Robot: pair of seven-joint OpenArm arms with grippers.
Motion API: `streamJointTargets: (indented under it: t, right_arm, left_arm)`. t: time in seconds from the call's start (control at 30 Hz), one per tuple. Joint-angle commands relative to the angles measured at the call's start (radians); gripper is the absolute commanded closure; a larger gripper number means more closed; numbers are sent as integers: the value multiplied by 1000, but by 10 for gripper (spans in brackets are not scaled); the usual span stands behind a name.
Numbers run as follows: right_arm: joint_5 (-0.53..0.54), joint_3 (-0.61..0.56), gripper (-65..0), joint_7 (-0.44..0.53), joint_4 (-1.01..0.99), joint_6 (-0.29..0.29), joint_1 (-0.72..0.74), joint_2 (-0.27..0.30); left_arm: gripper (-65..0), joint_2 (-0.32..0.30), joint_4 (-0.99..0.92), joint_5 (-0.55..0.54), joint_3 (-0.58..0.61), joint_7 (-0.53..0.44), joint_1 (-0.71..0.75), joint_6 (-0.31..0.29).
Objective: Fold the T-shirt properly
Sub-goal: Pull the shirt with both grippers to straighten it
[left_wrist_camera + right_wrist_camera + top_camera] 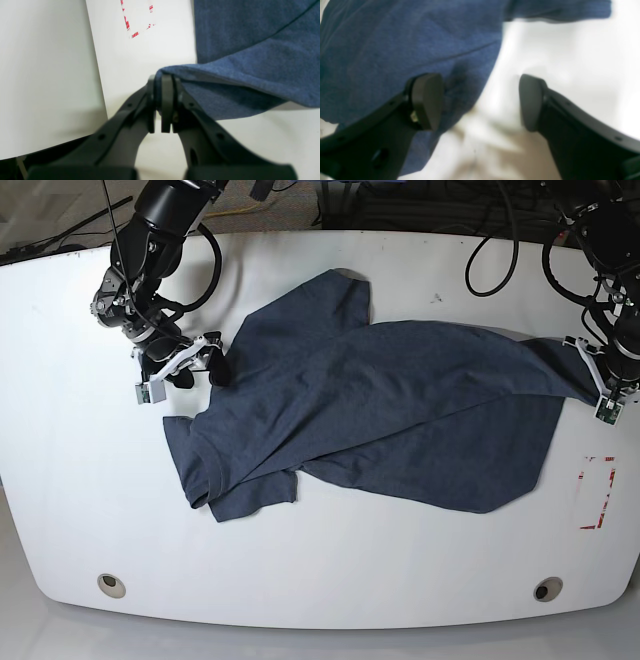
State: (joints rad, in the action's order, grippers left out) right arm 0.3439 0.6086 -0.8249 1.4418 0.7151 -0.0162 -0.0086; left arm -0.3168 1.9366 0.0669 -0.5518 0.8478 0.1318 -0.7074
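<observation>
- Left fingers (pixel 162 107): together, clamped on the T-shirt's (pixel 245 62) edge.
- Right fingers (pixel 481 102): apart, low above cloth's edge.
- Both arms reach over the worktop (pixel 330 575).

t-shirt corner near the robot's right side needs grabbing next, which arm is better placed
Right, I'd judge: its open end effector straddles the T-shirt's edge, while the left end effector is already pinching cloth.

1. The T-shirt (pixel 330 400) is heathered slate blue.
2. The desk (pixel 330 560) is white.
3. The tape marks (pixel 610 490) near the desk's side edge are broken red dashes on white.
</observation>
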Motion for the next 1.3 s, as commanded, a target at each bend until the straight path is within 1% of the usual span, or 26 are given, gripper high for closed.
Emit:
streamJointTargets:
  t: [0.0, 0.03, 0.23, 0.33, 0.43, 0.5, 0.53, 0.63, 0.7, 0.8, 0.97, 1.07, 1.17, 1.27]
  right_arm:
    - [-33, -6, -453, -63, 6, -17, -1, -6]
    - [-33, -13, -453, -69, 6, -17, -1, -8]
    - [-36, -112, -450, -75, 6, -17, -24, -63]
    - [-42, -123, -445, -73, 6, -17, -24, -84]
    - [-42, -123, -438, -69, 4, -17, -23, -87]
    - [-42, -123, -388, -52, 4, -17, -23, -86]
    - [-42, -123, -346, -43, 4, -17, -23, -84]
    - [-42, -117, -117, -23, 7, -17, -21, -72]
    - [-36, -108, 0, -23, 7, -17, -23, -61]
    - [-33, -102, 0, -24, 29, -17, -29, -52]
    - [-33, -102, 0, -24, 192, -17, -123, -44]
    - [-33, -102, 0, -41, 302, -17, -196, -41]
    - [-33, -102, 0, -60, 400, -17, -268, -40]
    - [-33, -102, 0, -61, 469, -17, -334, -40]
  left_arm:
    - [0, -18, 16, -3, -4, -11, -14, 9]
    - [0, -18, 16, -3, -3, -11, -14, 9]
    - [0, -18, 14, -3, -3, -11, -14, 9]
    - [0, -18, 14, -3, -3, -11, -14, 9]
    - [0, -18, 14, -3, -3, -11, -14, 9]
    - [0, -18, 14, -3, -3, -11, -14, 9]
    - [0, -18, 14, -3, -3, -11, -14, 9]
    - [0, -18, 14, -3, -3, -11, -14, 9]
    - [0, -18, 14, -3, -3, -11, -14, 9]
    - [0, -17, 14, -3, -3, -12, -14, 9]
    - [0, -17, 8, -3, -3, -23, -14, 9]
    - [0, -14, 8, -3, -4, -84, -1, 9]
    - [0, -11, 1, -3, 0, -147, 50, 9]
    - [0, -11, -10, -3, 48, -230, 102, 9]
